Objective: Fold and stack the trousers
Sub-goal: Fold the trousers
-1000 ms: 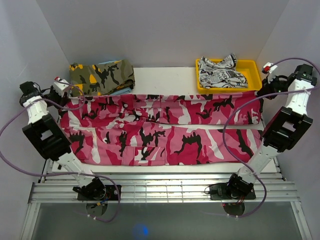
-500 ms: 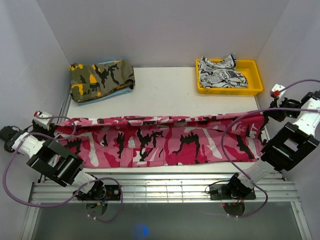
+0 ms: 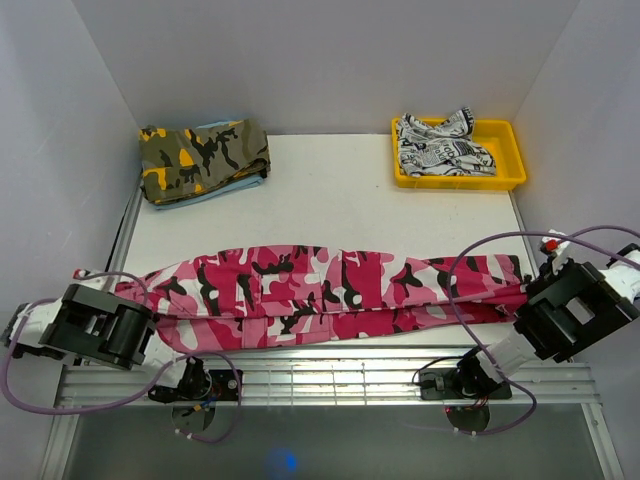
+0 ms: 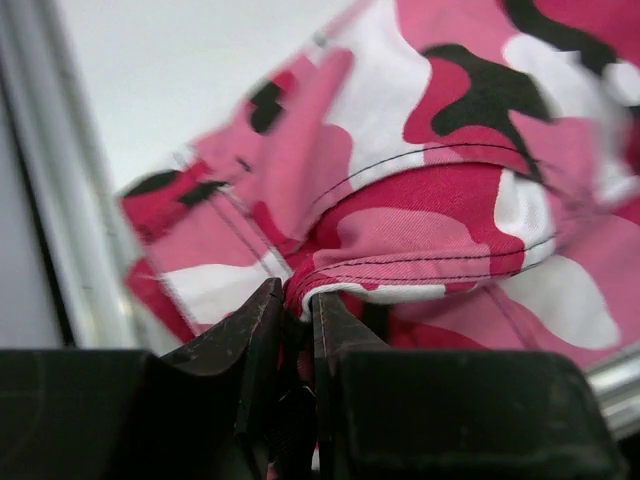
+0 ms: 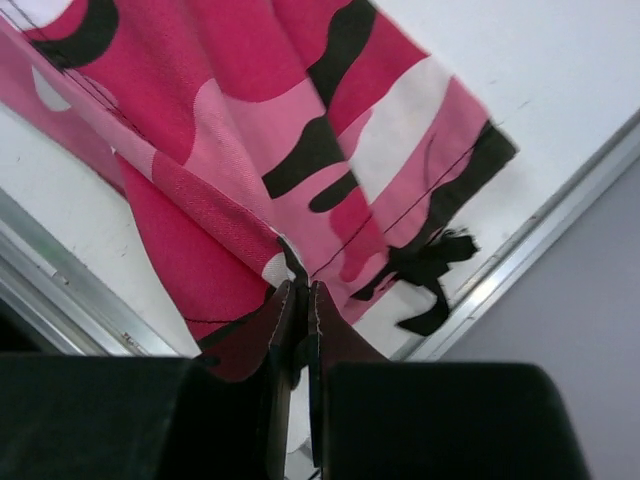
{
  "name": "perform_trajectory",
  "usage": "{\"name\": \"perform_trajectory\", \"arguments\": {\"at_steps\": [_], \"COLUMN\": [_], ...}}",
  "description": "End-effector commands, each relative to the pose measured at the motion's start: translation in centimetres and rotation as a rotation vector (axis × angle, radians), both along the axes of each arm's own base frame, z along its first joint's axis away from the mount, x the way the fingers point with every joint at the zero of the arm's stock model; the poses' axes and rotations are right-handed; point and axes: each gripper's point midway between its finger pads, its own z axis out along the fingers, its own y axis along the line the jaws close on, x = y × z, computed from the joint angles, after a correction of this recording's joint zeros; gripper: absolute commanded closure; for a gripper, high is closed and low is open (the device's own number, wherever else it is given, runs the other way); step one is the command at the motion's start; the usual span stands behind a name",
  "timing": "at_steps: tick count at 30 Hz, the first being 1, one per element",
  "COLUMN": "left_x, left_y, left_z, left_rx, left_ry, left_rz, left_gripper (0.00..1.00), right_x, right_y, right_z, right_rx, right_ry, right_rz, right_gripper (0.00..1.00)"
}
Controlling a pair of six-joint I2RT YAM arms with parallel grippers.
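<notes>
The trousers (image 3: 330, 290) lie as a long, narrow, folded band across the lower middle of the top view, on the white table (image 3: 340, 200), stretched between the two arms close to the slatted metal rail (image 3: 330, 362) along the bottom.

At the upper left of that view sits a folded olive-and-orange camouflage garment (image 3: 203, 155) with a light blue edge showing beneath it. At the upper right a yellow tray (image 3: 510, 150) holds a crumpled white garment with black print (image 3: 440, 145). Both are well apart from the trousers.

The left arm (image 3: 95, 325) covers the band's left end, and the right arm (image 3: 575, 305) covers its right end. A purple cable (image 3: 462, 262) loops over the cloth near the right end. From above, neither arm's fingertips can be made out.

In the left wrist view the left gripper (image 4: 295, 302) has its jaws pressed together on a stitched hem fold of the trousers, beside the table's aluminium edge (image 4: 70, 250). Much of the cloth here is blurred.

In the right wrist view the right gripper (image 5: 300, 295) pinches a folded edge of the trousers, jaws nearly touching. A black drawstring (image 5: 430, 262) hangs just to the right of it. The cloth runs off the top and left of that frame.
</notes>
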Motion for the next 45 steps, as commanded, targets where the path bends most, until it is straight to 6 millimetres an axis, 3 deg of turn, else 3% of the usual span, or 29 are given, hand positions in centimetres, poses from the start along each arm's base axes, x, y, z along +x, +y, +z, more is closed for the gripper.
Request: {"name": "perform_trajectory", "arguments": {"at_steps": [1,2,4,5,6,9,15,16,18,20,22,23,25,26,28,29,32,33,34,35,36,39,41,42,44,45], "left_x": [-1.8,-2.5,-2.1,-1.7,-2.3,-0.8,3.2,5.4,6.9,9.5,10.8,12.2,13.1,15.0,16.5,18.5,20.7,22.1,22.2,22.5,23.0,21.6,19.7,18.3,15.6,13.9], "left_y": [-2.0,-3.4,-3.9,-2.7,-3.9,-4.8,-3.3,-1.9,-1.5,-0.7,-0.9,-0.1,-0.2,0.6,0.9,1.8,2.6,3.6,3.4,3.6,4.0,4.1,3.5,4.6,4.1,4.7], "left_z": [-1.9,-3.6,-4.7,-5.6,-7.5,-8.9,-11.0,-10.2,-11.1,-9.9,-9.2,-7.7,-6.5,-4.3,-2.3,0.8,4.0,6.9,7.6,7.8,9.4,10.5,10.9,10.7,8.6,7.7], "left_rx": [0.358,0.354,0.448,0.501,0.491,0.522,0.389,0.418,0.351,0.341,0.302,0.313,0.266,0.276,0.240,0.243,0.203,0.234,0.216,0.213,0.241,0.267,0.259,0.289,0.252,0.261], "left_ry": [-0.014,0.022,0.059,0.099,0.160,0.234,0.385,0.383,0.425,0.400,0.368,0.330,0.314,0.250,0.211,0.138,0.084,0.025,0.029,0.027,-0.006,-0.026,-0.044,-0.060,-0.031,-0.014], "left_rz": [-0.313,-0.337,-0.376,-0.344,-0.366,-0.406,-0.295,-0.279,-0.254,-0.232,-0.240,-0.237,-0.244,-0.244,-0.230,-0.215,-0.190,-0.184,-0.191,-0.202,-0.210,-0.237,-0.256,-0.250,-0.262,-0.251], "left_gripper": [1.00,1.00,1.00,1.00,1.00,1.00,1.00,1.00,1.00,1.00,1.00,1.00,1.00,1.00,1.00,1.00,1.00,1.00,1.00,1.00,1.00,1.00,1.00,1.00,1.00,1.00], "right_x": [-1.0,-1.0,-0.4,-0.7,-0.2,0.3,2.8,3.4,5.5,6.6,7.8,8.2,8.9,9.3,10.4,11.2,13.7,14.2,15.3,15.3,15.5,15.4,14.4,14.0,12.7,11.6], "right_y": [-1.8,-1.9,-2.0,-2.4,-2.2,-2.3,-2.9,-3.0,-3.9,-4.2,-4.6,-4.7,-5.0,-4.8,-4.9,-4.7,-5.3,-5.5,-6.2,-6.1,-6.3,-6.5,-6.3,-6.4,-6.7,-6.2], "right_z": [-2.1,-2.6,-3.9,-4.6,-5.2,-8.1,-12.2,-12.4,-12.0,-12.1,-10.9,-10.4,-8.7,-8.1,-5.8,-4.8,-1.1,-0.7,1.1,1.6,1.8,3.1,2.6,2.6,1.7,0.2], "right_rx": [-0.220,-0.230,-0.249,-0.270,-0.282,-0.318,-0.393,-0.395,-0.404,-0.385,-0.377,-0.374,-0.384,-0.369,-0.356,-0.330,-0.309,-0.303,-0.326,-0.311,-0.310,-0.324,-0.319,-0.338,-0.348,-0.335], "right_ry": [-0.078,-0.065,-0.029,0.016,0.039,0.143,0.260,0.269,0.264,0.277,0.262,0.246,0.217,0.200,0.166,0.134,0.060,0.053,0.016,0.020,0.019,-0.013,-0.006,-0.018,-0.005,0.023], "right_rz": [0.180,0.174,0.159,0.152,0.162,0.145,0.090,0.077,0.028,0.015,0.018,0.019,0.026,0.028,0.029,0.024,0.002,0.000,-0.005,-0.005,-0.005,0.015,0.034,0.054,0.068,0.083], "right_gripper": [0.92,0.92,0.92,0.92,0.92,0.92,0.92,0.92,0.92,0.92,0.92,0.92,0.92,0.92,0.92,0.92,0.92,0.92,0.92,0.92,0.92,0.92,0.92,0.92,0.92,0.92]}}
